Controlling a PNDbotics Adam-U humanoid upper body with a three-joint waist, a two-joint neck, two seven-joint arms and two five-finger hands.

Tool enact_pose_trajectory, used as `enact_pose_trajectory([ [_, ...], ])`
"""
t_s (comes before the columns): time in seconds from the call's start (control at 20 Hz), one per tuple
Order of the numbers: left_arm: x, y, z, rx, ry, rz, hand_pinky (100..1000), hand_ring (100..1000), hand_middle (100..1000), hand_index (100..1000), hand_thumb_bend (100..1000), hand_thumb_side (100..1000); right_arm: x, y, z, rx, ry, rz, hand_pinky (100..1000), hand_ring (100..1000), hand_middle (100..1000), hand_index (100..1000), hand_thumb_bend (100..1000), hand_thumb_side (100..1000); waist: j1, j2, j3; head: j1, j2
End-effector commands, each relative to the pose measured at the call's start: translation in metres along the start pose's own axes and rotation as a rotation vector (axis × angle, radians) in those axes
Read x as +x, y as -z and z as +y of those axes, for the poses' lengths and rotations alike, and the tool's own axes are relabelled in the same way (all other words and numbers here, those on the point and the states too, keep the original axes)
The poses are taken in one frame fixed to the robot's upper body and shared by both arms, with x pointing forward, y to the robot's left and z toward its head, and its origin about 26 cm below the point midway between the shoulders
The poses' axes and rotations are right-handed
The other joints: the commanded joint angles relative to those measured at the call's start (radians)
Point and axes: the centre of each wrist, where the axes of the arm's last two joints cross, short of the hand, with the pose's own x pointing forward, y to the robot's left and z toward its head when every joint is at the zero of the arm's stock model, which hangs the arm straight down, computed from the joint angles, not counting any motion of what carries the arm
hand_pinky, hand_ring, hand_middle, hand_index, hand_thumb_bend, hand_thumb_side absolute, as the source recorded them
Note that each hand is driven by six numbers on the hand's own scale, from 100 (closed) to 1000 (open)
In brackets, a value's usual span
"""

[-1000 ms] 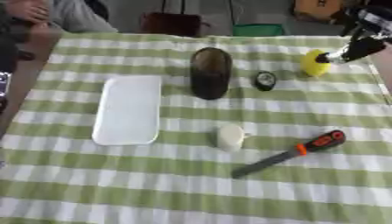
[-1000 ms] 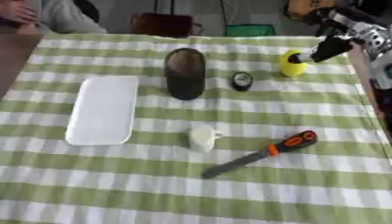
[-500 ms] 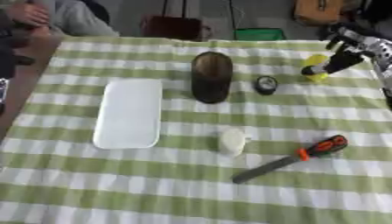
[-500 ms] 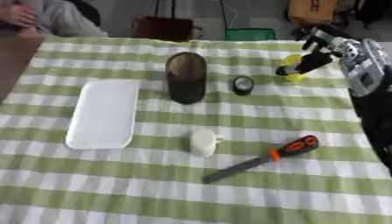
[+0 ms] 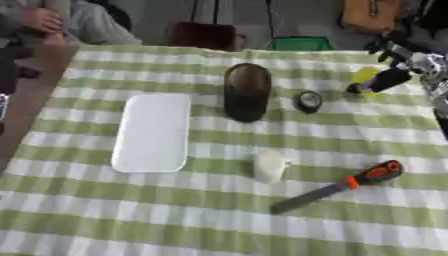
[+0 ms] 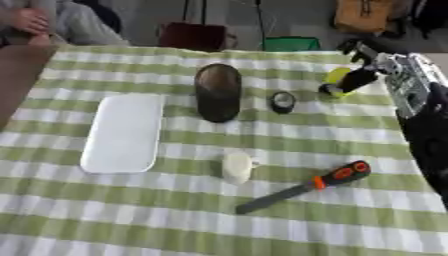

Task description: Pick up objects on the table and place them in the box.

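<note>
On the green-and-white checked cloth (image 5: 210,220) lie a flat white tray (image 5: 152,131), a dark brown oval object (image 5: 246,92), a small black round thing (image 5: 308,101), a small white object (image 6: 236,166) and a tool with an orange-and-black handle (image 6: 306,187). At the far right a yellow object (image 6: 336,78) stands on the cloth. My right hand (image 6: 392,71) comes in from the upper right, and a dark finger (image 6: 357,78) is curled across the yellow object's front. My left hand does not show.
The table's far edge runs along the top, with a brown chair back (image 6: 194,36), a green item (image 6: 291,44) and a seated person (image 5: 52,20) behind it. The table's right edge lies close beside the yellow object.
My right hand has closed in on the yellow object from the right, its dark finger now lying across it. The whole view has shifted slightly; the other things stay put.
</note>
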Motion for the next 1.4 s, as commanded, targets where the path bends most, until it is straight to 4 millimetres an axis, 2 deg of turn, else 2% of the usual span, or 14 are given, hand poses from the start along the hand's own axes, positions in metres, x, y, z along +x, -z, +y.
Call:
enact_pose_trajectory([
  [0.05,0.007,0.004,0.004,-0.005,0.010,-0.032,653,748,891,844,568,759,-0.010,-0.004,-0.013,-0.026,-0.035,0.036,739,812,838,933,659,325,0.001,-0.022,-0.001,-0.001,-0.014],
  [0.4,0.007,0.004,0.004,-0.010,0.009,-0.032,654,748,891,845,568,758,-0.017,-0.004,-0.006,0.008,-0.049,0.073,724,796,830,926,635,321,0.007,-0.027,0.000,0.002,-0.018],
  [0.5,0.007,0.004,0.004,-0.010,0.007,-0.031,654,748,891,845,565,760,-0.017,-0.004,-0.002,0.017,-0.053,0.074,621,694,784,892,589,311,0.009,-0.027,-0.002,0.001,-0.019],
  [0.6,0.007,0.004,0.004,-0.010,0.006,-0.031,654,748,891,845,565,760,-0.017,-0.003,0.000,0.022,-0.057,0.074,621,694,784,892,589,311,0.010,-0.027,-0.003,0.001,-0.020],
  [0.65,0.007,0.004,0.004,-0.009,0.006,-0.030,654,748,891,845,563,760,-0.017,-0.003,0.002,0.024,-0.054,0.073,486,585,751,866,561,326,0.011,-0.027,-0.004,-0.001,-0.020],
  [0.85,0.007,0.003,0.004,-0.005,0.005,-0.028,654,748,891,845,557,765,-0.017,-0.003,0.007,0.011,-0.038,0.063,417,521,729,847,547,326,0.014,-0.027,-0.009,-0.004,-0.023],
  [1.2,0.006,0.003,0.004,-0.003,0.004,-0.027,653,748,891,845,559,763,-0.015,-0.003,0.007,-0.033,-0.035,0.041,407,507,711,835,562,330,0.013,-0.027,-0.018,-0.008,-0.024],
  [1.25,0.006,0.003,0.004,-0.003,0.004,-0.027,653,748,891,845,559,763,-0.015,-0.004,0.007,-0.037,-0.032,0.037,459,566,732,854,590,337,0.012,-0.027,-0.019,-0.008,-0.024],
  [1.4,0.006,0.004,0.004,-0.004,0.004,-0.028,654,749,891,845,560,762,-0.014,-0.003,0.008,-0.030,-0.023,0.037,507,622,751,868,610,343,0.010,-0.028,-0.018,-0.009,-0.024],
])
